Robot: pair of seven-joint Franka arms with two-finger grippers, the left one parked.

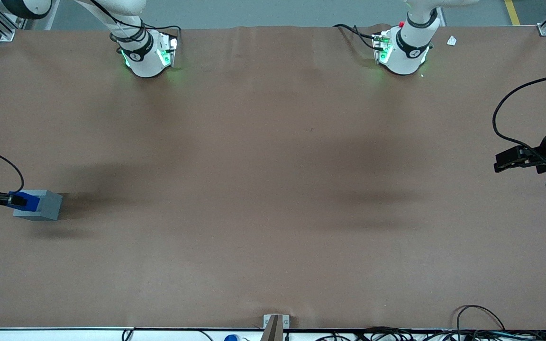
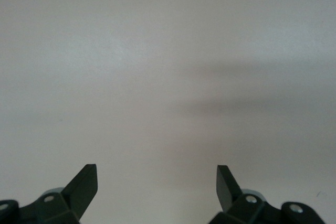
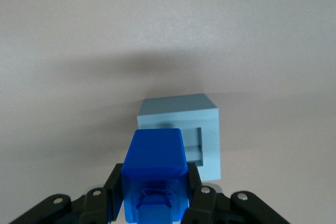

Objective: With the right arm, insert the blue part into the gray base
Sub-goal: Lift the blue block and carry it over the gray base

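Brown table (image 1: 273,189); hand (image 3: 155,203) clamps the blue part (image 3: 155,169), poised just above the base (image 3: 181,129), its recess directly ahead.

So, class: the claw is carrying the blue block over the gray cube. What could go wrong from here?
1. The blue block, held in the claw, hides part of the gray cube's recess, so it may catch the rim.
2. The cube sits loose on the table; a sideways push could slide it.
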